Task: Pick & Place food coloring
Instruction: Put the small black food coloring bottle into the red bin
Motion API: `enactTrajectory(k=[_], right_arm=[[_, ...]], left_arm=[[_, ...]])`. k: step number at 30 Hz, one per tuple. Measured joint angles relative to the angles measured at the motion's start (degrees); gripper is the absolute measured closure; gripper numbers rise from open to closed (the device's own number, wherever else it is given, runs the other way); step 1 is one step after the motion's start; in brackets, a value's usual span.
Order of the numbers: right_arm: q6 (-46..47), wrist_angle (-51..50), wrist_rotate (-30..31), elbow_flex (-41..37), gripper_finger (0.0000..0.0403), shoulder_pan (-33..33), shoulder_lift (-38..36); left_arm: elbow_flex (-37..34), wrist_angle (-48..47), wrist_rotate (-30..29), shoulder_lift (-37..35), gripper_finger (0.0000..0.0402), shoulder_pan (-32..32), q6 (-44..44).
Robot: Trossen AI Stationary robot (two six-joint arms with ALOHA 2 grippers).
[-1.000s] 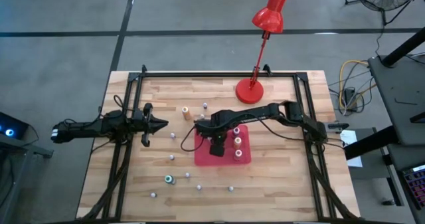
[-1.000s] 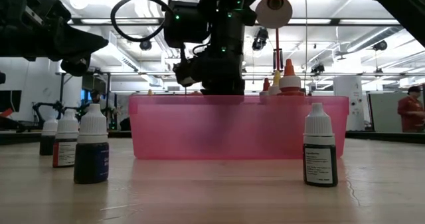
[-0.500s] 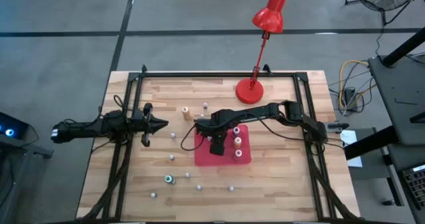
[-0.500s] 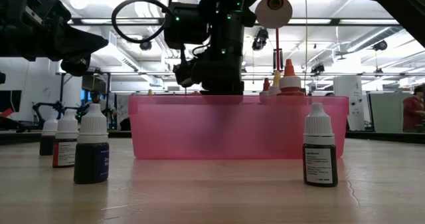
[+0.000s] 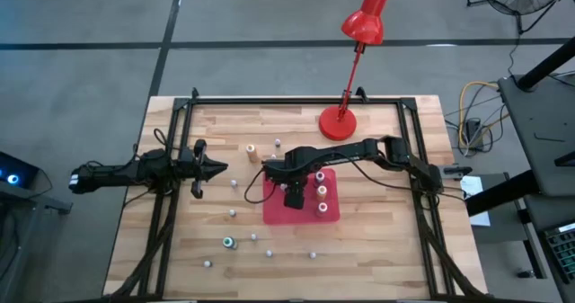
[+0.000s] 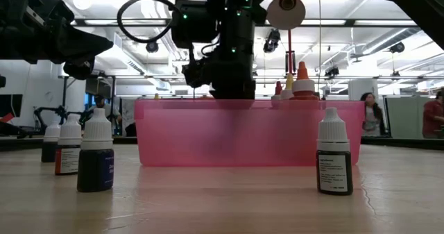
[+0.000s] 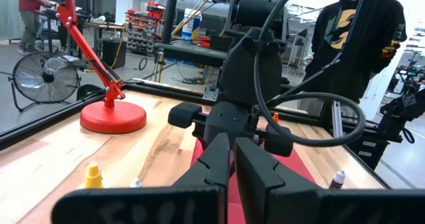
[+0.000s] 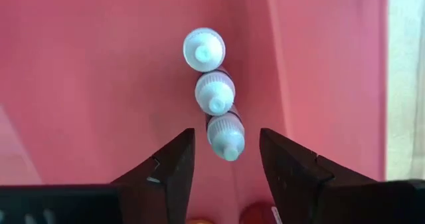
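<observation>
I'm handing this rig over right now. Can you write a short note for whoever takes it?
Right gripper: open over the red tray, fingers apart either side of a small white-capped bottle, the nearest of three in a row.
Left gripper: shut, waiting at the table's left.
Done: several bottles stand in the tray.
Left: loose bottles on the table, such as the teal-capped one and the orange one.

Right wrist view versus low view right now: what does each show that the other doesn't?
Only the right wrist view: three small white-capped bottles in a row on the tray floor, the right gripper open around the nearest one. Only the low view: bottles still standing on the table outside, like the dark one at right. Both show the red tray.
</observation>
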Motion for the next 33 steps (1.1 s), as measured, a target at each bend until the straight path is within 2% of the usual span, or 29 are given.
enactTrajectory(k=[10, 20, 33], right_arm=[[-0.20, -3.91, 2.63, 5.02, 0.0214, 0.38, 0.00], [1.16, -15.66, 8.87, 13.73, 0.0191, 1.38, -0.15], [5.38, -25.28, 8.69, 25.56, 0.0087, 10.37, -0.22]], left_arm=[[0.00, 0.00, 0.00, -0.01, 0.0402, -0.01, 0.00], [0.00, 0.02, 0.00, 0.01, 0.0402, 0.00, 0.00], [0.00, 0.02, 0.00, 0.00, 0.0402, 0.00, 0.00]])
